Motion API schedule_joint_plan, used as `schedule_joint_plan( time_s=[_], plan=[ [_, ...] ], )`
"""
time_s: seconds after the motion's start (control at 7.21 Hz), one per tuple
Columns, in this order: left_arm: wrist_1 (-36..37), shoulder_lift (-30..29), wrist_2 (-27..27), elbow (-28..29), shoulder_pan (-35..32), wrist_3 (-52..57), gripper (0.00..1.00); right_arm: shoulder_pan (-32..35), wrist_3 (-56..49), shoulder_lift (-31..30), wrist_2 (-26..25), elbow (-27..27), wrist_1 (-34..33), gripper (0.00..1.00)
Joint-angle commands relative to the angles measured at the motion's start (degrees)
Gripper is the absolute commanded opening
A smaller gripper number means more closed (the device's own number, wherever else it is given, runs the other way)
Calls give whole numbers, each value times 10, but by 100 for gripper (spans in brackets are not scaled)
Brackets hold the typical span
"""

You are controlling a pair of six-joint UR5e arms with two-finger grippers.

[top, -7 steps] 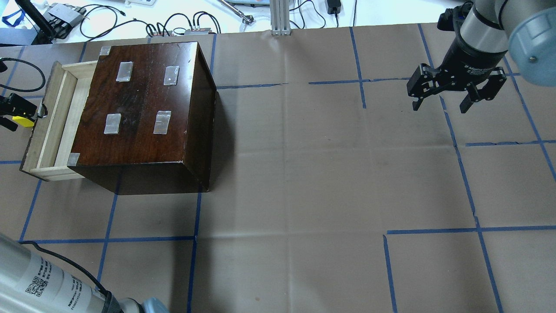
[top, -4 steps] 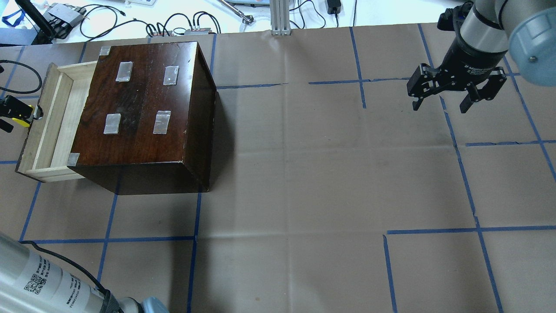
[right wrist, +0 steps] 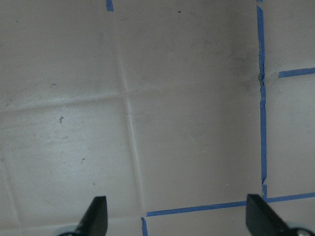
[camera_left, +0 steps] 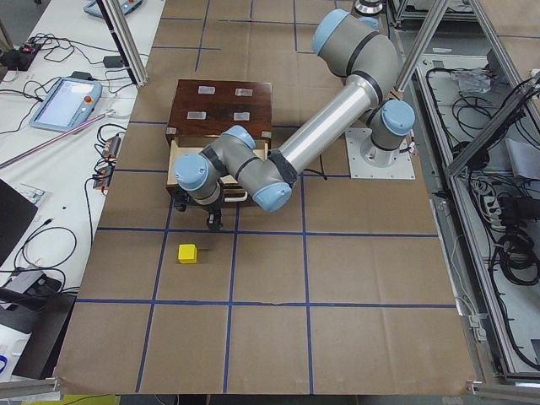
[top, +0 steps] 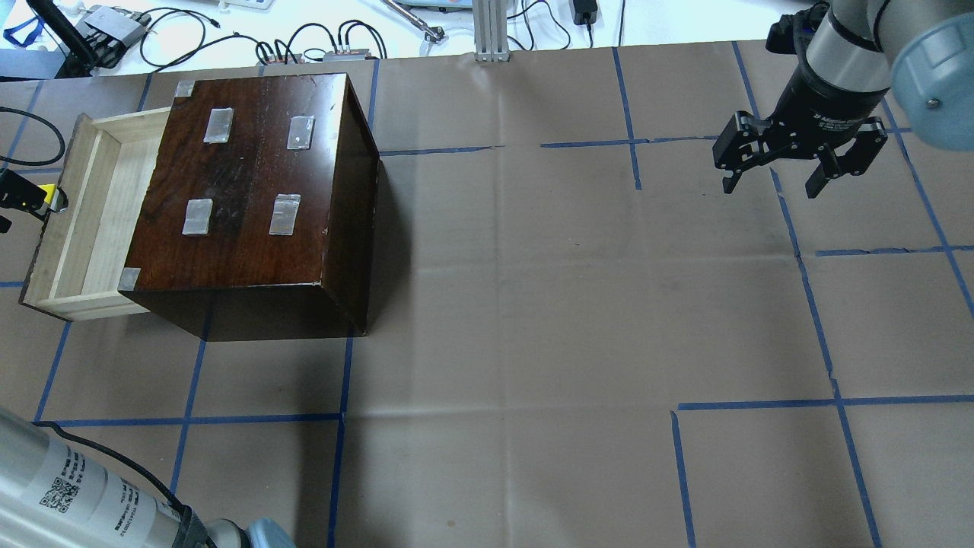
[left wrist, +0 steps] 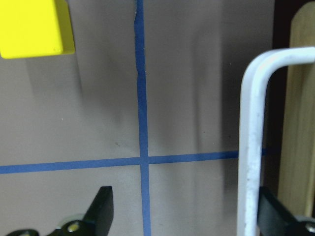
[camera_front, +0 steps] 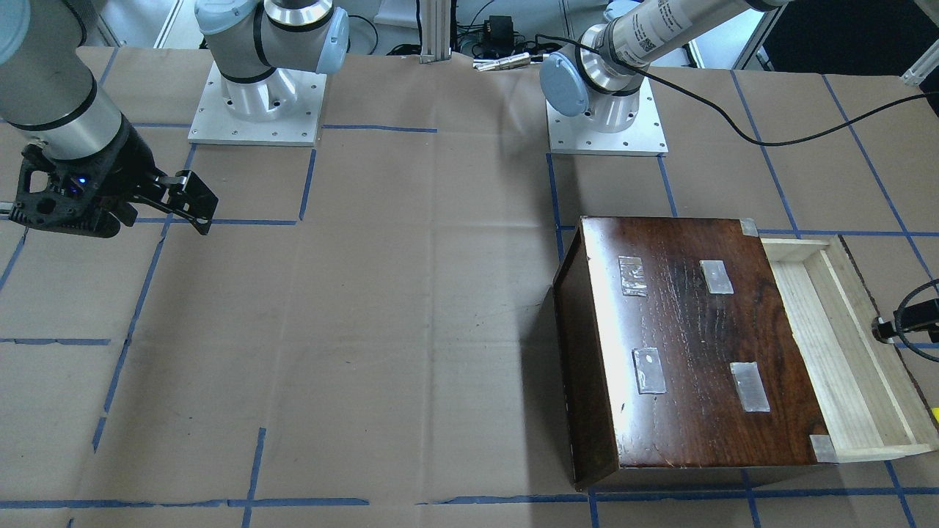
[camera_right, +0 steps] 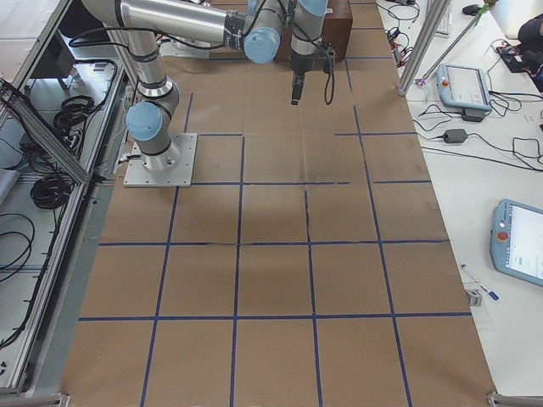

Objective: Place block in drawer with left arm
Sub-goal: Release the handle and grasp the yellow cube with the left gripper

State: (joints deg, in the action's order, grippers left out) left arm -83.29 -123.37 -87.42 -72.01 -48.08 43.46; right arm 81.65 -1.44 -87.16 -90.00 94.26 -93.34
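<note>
The yellow block [camera_left: 187, 252] lies on the paper-covered table in front of the drawer; it also shows in the left wrist view [left wrist: 34, 27] and as a sliver in the overhead view [top: 47, 192]. The pale wooden drawer [top: 84, 221] stands pulled out of the dark-brown box [top: 251, 183]. My left gripper [left wrist: 189, 219] is open at the drawer's front. The drawer's white handle [left wrist: 253, 147] sits between its fingers, close to the right one. The block lies apart from the gripper, beyond its fingertips. My right gripper [top: 768, 183] is open and empty above the table's far right.
Blue tape lines [top: 190, 418] grid the brown paper. Cables and electronics [top: 319, 46] lie beyond the table's back edge. A loose black cable [camera_front: 770, 136] hangs along the left arm, above the table. Tablets lie on the side bench [camera_left: 63, 101].
The drawer has slid further out of the box, to the left in the overhead view. My left gripper has moved left with its front. The right arm has not moved.
</note>
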Motion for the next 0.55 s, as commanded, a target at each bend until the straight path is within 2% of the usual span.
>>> schedule_joint_plan(
  time_s=[0.0, 0.42],
  plan=[
    [-3, -6, -2, 42, 0, -1, 99, 0, -1, 0, 0, 0, 0, 100],
    [12, -100, -1, 146, 1, 1, 98, 0, 0, 0, 0, 0, 0, 100]
  ],
)
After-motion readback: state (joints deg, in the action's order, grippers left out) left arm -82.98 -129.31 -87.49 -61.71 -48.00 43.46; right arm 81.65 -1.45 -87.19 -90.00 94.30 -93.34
